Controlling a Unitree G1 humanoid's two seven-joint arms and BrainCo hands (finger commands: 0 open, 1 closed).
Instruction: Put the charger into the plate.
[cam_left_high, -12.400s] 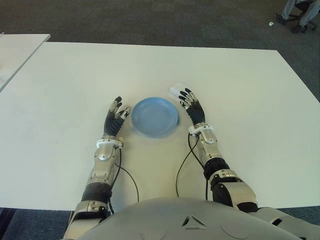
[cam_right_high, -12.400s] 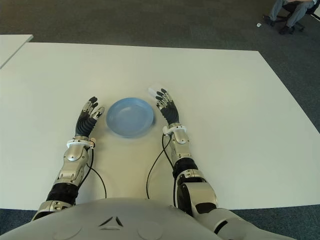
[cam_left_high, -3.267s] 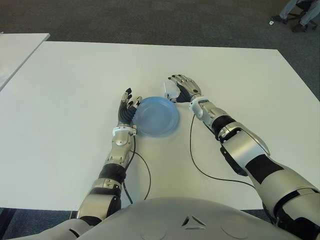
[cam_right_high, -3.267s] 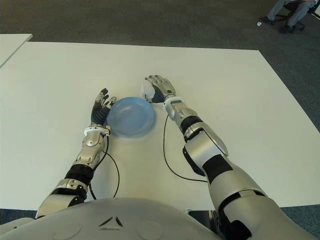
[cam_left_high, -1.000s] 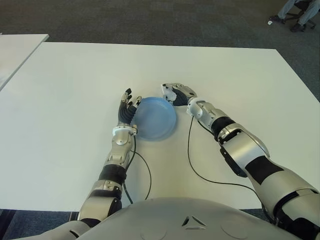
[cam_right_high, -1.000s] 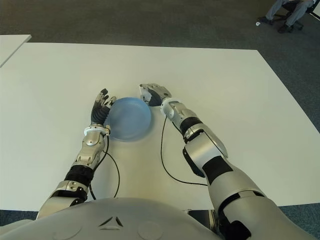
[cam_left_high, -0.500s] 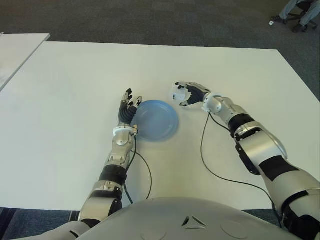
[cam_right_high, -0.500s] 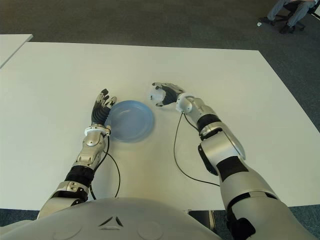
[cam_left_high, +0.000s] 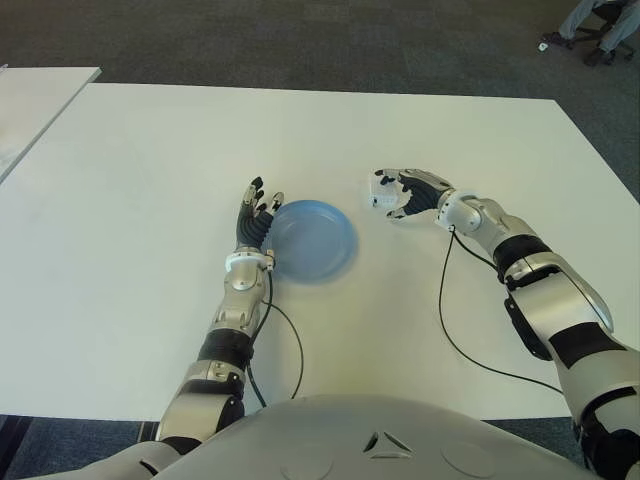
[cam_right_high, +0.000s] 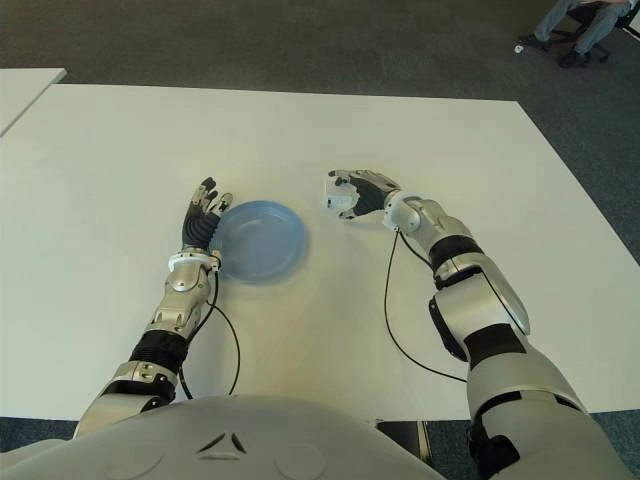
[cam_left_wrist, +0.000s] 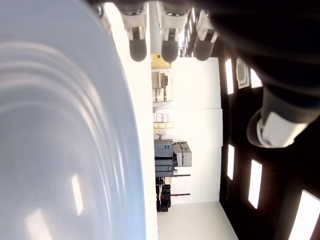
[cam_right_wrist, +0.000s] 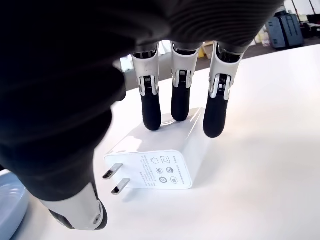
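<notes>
- Right of the plate (cam_left_high: 312, 238), toward the tabletop's (cam_left_high: 150, 160) right edge, our right hand (cam_left_high: 412, 192) has its fingers over the charger (cam_right_wrist: 159, 156), prongs pointing plateward.
- Our left hand (cam_left_high: 255, 218), fingers spread, flanks the plate's left rim.

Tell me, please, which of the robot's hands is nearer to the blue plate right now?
The left. The left hand stands right against the plate's left rim. The right hand is off to the plate's right, apart from it, fingers curled over the white charger on the table.
</notes>
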